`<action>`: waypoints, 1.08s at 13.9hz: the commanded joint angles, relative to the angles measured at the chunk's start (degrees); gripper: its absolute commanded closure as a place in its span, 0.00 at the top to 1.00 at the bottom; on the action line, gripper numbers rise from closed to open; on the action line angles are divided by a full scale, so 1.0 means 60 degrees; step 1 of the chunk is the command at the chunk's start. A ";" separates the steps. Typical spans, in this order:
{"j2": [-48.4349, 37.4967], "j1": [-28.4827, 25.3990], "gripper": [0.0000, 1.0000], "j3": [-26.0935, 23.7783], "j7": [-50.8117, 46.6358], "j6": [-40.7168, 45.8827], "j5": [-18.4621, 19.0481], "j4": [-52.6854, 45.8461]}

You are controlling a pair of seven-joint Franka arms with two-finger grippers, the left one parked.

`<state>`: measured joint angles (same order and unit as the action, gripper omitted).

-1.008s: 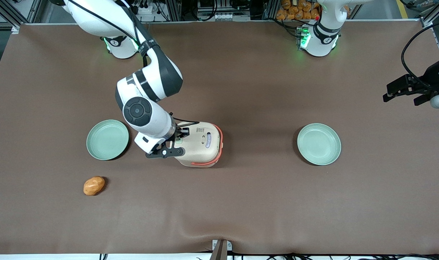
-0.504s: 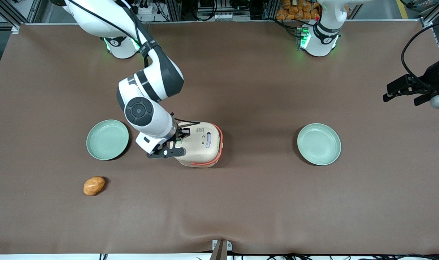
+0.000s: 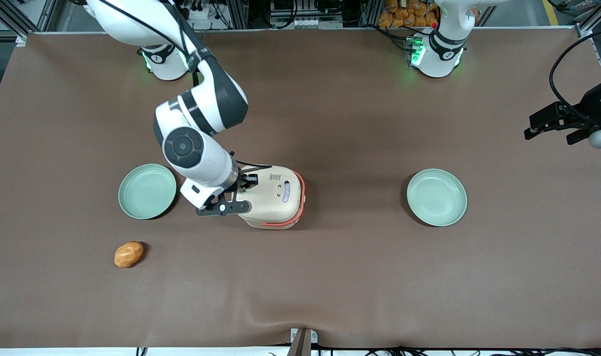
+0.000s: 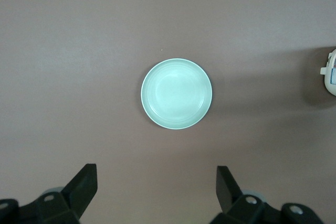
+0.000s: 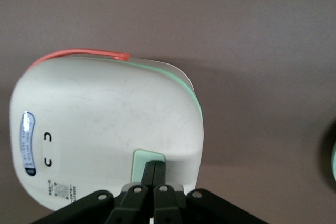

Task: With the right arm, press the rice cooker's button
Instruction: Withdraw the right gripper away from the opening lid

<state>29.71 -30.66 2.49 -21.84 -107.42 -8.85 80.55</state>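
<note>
On the brown worktop (image 3: 359, 277), near its middle, the rice cooker (image 3: 273, 198) stands between two green plates. The tool (image 5: 153, 167), fingers pressed together, has its tips on the pale green button (image 5: 148, 159) at the lid's edge; the button lies directly under them, so the press goes straight down.

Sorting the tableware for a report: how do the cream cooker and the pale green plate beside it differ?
The cream rounded-square rice cooker is domed with an orange-red handle band; the round pale green plate is flat and plain. The black two-finger claw, shut, touches the cooker's pale green button; the plate is untouched. Both rest on the brown table.
</note>
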 commanded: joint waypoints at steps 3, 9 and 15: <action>-0.1024 0.0289 0.67 0.0040 -0.0096 0.0720 0.0127 0.0081; -0.1772 0.1943 1.00 0.0040 0.1584 0.1377 0.0156 0.0169; -0.2811 0.3702 1.00 0.0054 0.3095 0.2696 0.0461 0.0285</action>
<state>16.40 -10.91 3.94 -5.45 -92.64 -7.98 80.19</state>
